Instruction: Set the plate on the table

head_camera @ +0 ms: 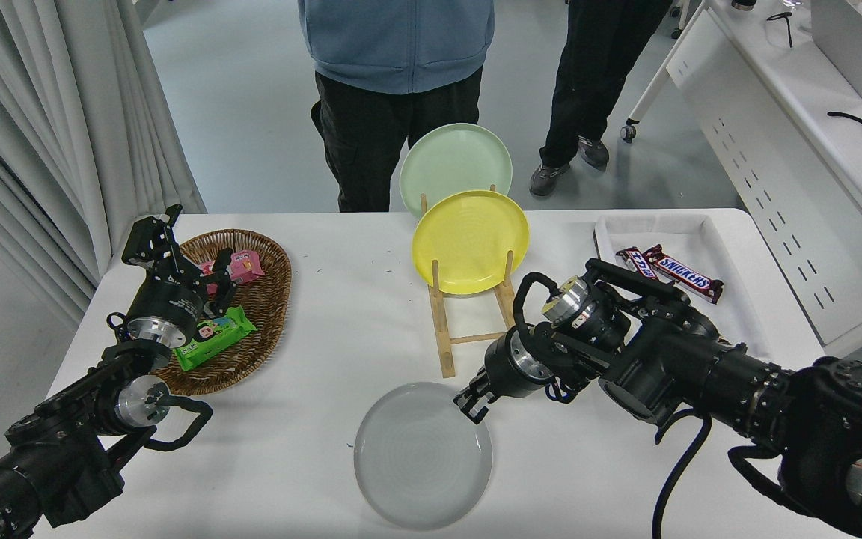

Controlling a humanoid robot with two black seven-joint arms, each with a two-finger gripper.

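Note:
The light grey plate (422,457) is level and low over the white table (341,299), near its front edge; I cannot tell whether it touches the top. My right gripper (471,405) is shut on the plate's far right rim, with the arm coming in from the lower right. My left gripper (176,251) is parked at the left over the wicker basket, fingers spread and empty.
A wooden rack (446,337) behind the grey plate holds a yellow plate (470,241) and a pale green plate (455,159). A wicker basket (266,299) with snack packs is at the left. A white tray (708,224) with chocolate bars is at the right. Two people stand at the far side.

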